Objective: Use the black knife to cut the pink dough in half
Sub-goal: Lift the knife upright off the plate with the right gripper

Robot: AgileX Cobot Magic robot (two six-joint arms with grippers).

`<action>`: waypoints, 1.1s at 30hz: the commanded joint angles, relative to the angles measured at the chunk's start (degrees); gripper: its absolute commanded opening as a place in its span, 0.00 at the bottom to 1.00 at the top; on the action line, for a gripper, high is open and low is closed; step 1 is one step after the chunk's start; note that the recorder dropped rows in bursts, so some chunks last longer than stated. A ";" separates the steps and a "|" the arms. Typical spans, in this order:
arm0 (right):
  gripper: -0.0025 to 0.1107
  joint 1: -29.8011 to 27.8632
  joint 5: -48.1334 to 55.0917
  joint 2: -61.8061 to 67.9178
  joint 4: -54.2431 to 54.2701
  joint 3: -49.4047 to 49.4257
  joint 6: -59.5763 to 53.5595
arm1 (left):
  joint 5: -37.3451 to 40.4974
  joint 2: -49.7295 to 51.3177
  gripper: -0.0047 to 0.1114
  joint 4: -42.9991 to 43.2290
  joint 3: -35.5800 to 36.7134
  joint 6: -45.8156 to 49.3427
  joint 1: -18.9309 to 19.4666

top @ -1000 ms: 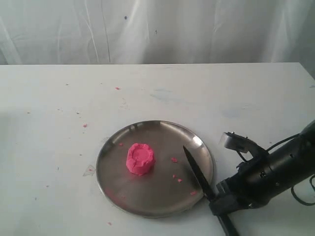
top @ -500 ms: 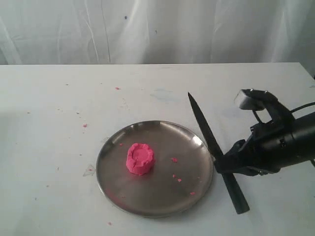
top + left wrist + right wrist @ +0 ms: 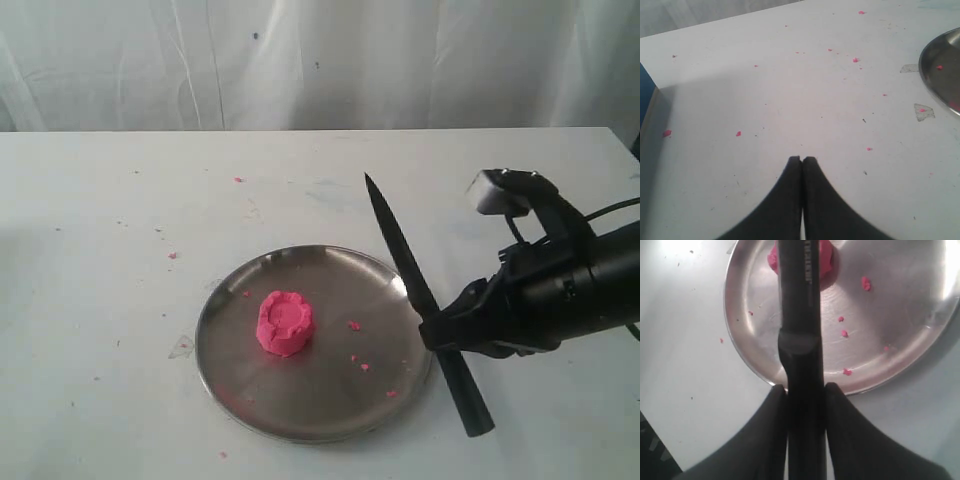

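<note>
Holding the black knife (image 3: 398,245) by its handle, my right gripper (image 3: 440,335) pinches it over the steel plate's (image 3: 205,340) 3 o'clock rim. The pink dough (image 3: 286,322) sits whole, just 9 o'clock of plate centre, so the cut is not yet begun. My left gripper (image 3: 801,161) is pressed together, empty. I judge there is free room over the plate toward 9 o'clock; the blade must clear the raised rim.

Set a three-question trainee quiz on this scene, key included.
1. True or false: the pink dough is already cut in half.
2. Which pincer grips the black knife? A) left B) right C) neither
3. Fill in: the dough sits on a round steel ____.
Key: 1 false, it is one lump. 2 B, the right pincer. 3 plate.
</note>
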 commanded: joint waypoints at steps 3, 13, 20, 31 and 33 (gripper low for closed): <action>0.05 2.82 0.52 -1.72 1.05 -0.01 0.31 | -0.18 -0.21 0.04 -0.28 0.20 -0.26 0.19; 0.02 3.68 3.97 -9.37 0.05 -0.01 1.11 | -8.25 -0.21 0.04 -28.39 0.20 -12.65 0.19; 0.02 8.82 4.41 -18.66 -8.95 -0.23 8.11 | -4.93 -0.21 0.04 -45.96 -0.43 -17.40 0.19; 0.02 20.55 10.12 -30.57 -31.37 -9.18 32.75 | 22.53 2.57 0.06 -72.27 -15.53 7.52 0.19; 0.02 22.58 10.78 -31.34 -32.28 -11.06 33.87 | 26.48 5.14 0.14 -76.65 -17.47 12.89 0.19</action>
